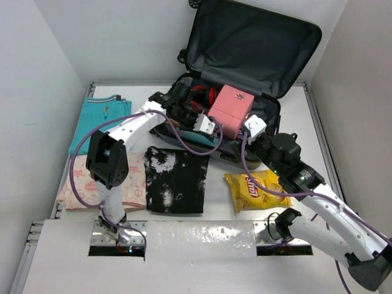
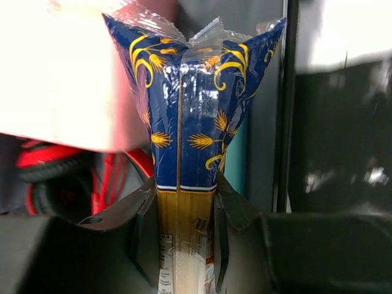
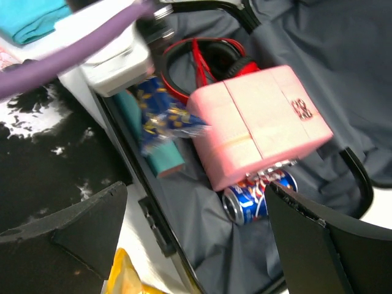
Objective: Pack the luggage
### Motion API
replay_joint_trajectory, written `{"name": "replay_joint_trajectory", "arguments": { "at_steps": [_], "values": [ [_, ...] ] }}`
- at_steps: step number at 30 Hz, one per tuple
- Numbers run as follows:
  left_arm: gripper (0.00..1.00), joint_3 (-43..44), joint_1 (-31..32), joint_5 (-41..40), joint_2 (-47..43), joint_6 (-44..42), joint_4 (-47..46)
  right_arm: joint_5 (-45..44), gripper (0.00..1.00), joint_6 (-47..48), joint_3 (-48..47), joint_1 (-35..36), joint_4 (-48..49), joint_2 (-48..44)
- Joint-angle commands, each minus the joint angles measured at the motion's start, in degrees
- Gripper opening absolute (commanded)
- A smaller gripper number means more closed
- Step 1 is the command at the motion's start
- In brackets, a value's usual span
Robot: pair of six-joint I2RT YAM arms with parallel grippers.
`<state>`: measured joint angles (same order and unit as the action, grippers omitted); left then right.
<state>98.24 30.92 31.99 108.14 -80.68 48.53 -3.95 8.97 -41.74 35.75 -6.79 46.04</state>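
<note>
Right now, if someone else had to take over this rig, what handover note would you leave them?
The left gripper is shut on a pasta packet, held inside the open suitcase next to the pink box.
The right gripper is open and empty at the suitcase's near edge.
Done: pink box, soda can and red headphones are in the suitcase.
Left: release the pasta, then pack the chips bag, black-and-white shirt, teal shirt and pink cloth from the table.
</note>
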Motion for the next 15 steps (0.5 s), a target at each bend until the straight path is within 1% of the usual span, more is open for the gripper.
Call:
{"name": "replay_joint_trajectory", "arguments": {
  "at_steps": [1,3,5,7,11,15],
  "values": [
    [0.00,-0.93,-1.21,-0.96,-1.88,-11.41,-3.62,-3.26,0.92,-2.11,0.78,0.11,-2.35,-2.27],
    [0.00,-3.82,-1.12,0.26,-1.97,-15.63,-5.54,-3.96,0.92,-2.55,1.48,0.20,-2.53,-3.15],
    [0.00,-4.63,-0.86,1.40,-1.36,-15.73,-7.13,-4.05,0.92,-2.64,1.75,0.11,-2.35,-3.41],
    [0.00,-4.55,0.19,1.67,-0.65,-14.95,-8.89,-3.97,0.92,-3.08,1.22,0.11,-2.53,-2.80],
    [0.00,-3.84,1.16,3.60,0.23,-9.41,-12.75,-4.05,0.92,-3.96,0.43,0.11,-2.62,-1.83],
    [0.00,-4.02,1.95,2.82,1.02,-8.35,-13.38,-7.47,0.93,-6.85,-0.88,0.11,-4.36,-0.17]
  ]
}}
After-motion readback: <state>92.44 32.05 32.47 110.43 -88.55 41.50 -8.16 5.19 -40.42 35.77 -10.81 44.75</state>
